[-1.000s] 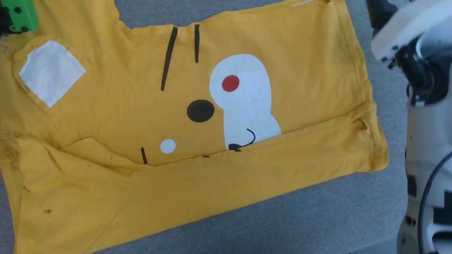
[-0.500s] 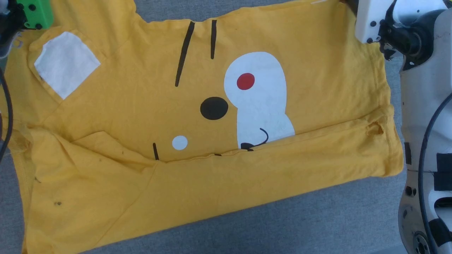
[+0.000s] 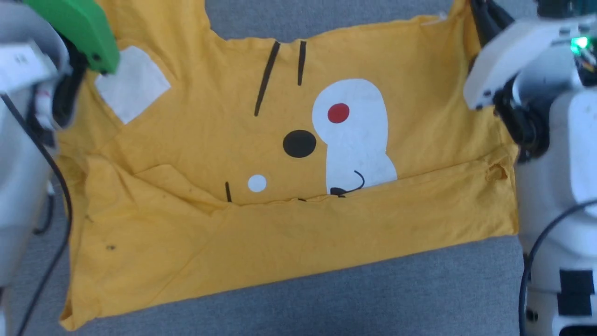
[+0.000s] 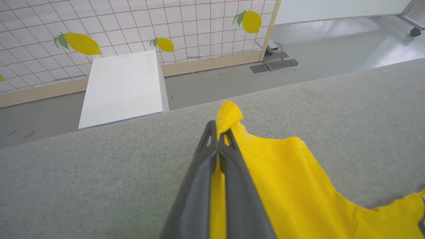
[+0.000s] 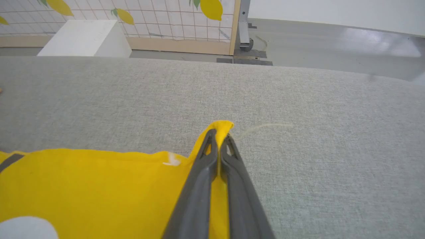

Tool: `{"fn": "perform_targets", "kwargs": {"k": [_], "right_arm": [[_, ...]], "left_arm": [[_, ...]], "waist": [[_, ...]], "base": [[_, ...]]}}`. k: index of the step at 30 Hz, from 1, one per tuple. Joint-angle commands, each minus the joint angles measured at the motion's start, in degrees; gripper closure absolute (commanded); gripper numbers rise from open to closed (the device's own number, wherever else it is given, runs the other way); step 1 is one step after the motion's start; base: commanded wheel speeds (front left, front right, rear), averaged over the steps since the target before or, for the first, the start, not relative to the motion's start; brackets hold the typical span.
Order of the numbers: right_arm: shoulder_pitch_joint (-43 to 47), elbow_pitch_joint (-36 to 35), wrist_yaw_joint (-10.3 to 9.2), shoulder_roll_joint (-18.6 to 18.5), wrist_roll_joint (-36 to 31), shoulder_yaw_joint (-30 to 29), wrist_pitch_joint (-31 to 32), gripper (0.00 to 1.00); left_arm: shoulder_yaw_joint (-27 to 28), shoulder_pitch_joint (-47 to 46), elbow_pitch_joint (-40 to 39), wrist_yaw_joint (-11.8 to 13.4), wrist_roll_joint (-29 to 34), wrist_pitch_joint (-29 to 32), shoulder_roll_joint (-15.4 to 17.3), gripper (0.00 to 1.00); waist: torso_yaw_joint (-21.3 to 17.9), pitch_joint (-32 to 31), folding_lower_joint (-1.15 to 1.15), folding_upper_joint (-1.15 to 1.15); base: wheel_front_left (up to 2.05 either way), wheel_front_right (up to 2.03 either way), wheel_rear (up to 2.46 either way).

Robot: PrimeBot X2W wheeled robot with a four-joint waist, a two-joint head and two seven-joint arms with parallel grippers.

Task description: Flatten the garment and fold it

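Left fingers (image 4: 215, 146) pressed together, clamped on a yellow corner of the garment (image 3: 280, 233), with a small peak of cloth poking up past the tips; right fingers (image 5: 216, 149) closed the same way, pinching another corner at the far edge, a fold of fabric curled over the tips.

Just past the right tips, a pale loose thread (image 5: 265, 126) lying on the grey bench (image 3: 373, 298); beside them on the hem, a small white fleck (image 5: 171, 162), perhaps a label, too small to tell.

Further out, the garment spread across the bench with a printed face upward: two black strokes (image 3: 280, 74), a black oval (image 3: 299, 143), a tall white shape (image 3: 357, 140) with a red dot (image 3: 338, 113), a small white disc (image 3: 257, 183); up at the left, a white patch (image 3: 133, 84).

Near edge folded up over the lower print, hiding the bottom of the tall white shape; creases bunched at the lower left; a small hole (image 3: 496, 172) near the right end of that fold.

In the way, from the head view: green cover (image 3: 79, 28) of the left wrist across the garment's upper left corner; white right arm (image 3: 555, 154) over the upper right corner; a black cable (image 3: 60, 196) hanging down the left side.

Beyond the bench's far edge: grey floor (image 4: 332, 36); a white box (image 4: 123, 88); a tiled panel (image 4: 199, 23) printed with lemons, on a wooden strip; dark plates (image 4: 274, 64) at the foot of its post.
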Motion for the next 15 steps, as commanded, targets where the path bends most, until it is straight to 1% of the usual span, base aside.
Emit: {"fn": "perform_targets", "kwargs": {"k": [1, 6, 9, 11, 15], "right_arm": [[2.51, -1.18, -0.08, 0.01, -0.14, -0.34, -2.51, 1.00], [10.36, -4.22, -0.08, 0.01, 0.26, -1.92, -9.46, 1.00], [15.14, -5.85, -0.08, -0.56, 1.15, -2.04, -12.81, 1.00], [18.07, -6.24, -0.08, -0.82, 1.75, -3.13, -14.37, 1.00], [22.87, -5.93, -0.08, -1.29, 2.29, -4.90, -14.65, 1.00]], "left_arm": [[0.73, 2.76, -1.55, -0.11, -1.09, -2.10, -0.40, 1.00], [2.25, 13.52, -7.89, 0.42, -4.23, -7.16, 0.08, 1.00], [2.72, 21.15, -11.15, 2.37, -5.33, -8.23, 1.40, 1.00], [3.26, 25.95, -13.35, 3.75, -6.75, -9.05, 1.40, 1.00], [3.94, 34.50, -16.82, 6.20, -9.17, -9.90, 1.58, 1.00]], "waist": [[3.26, -4.30, 0.00, 0.00], [5.83, -9.46, 0.00, 0.00], [7.25, -12.57, 0.00, 0.00], [8.17, -14.44, 0.00, 0.00], [9.78, -17.05, 0.00, 0.00]], "base": [[0.00, 0.00, 0.00], [0.00, 0.00, 0.00], [0.00, 0.00, 0.00], [0.00, 0.00, 0.00], [0.00, 0.00, 0.00]]}}
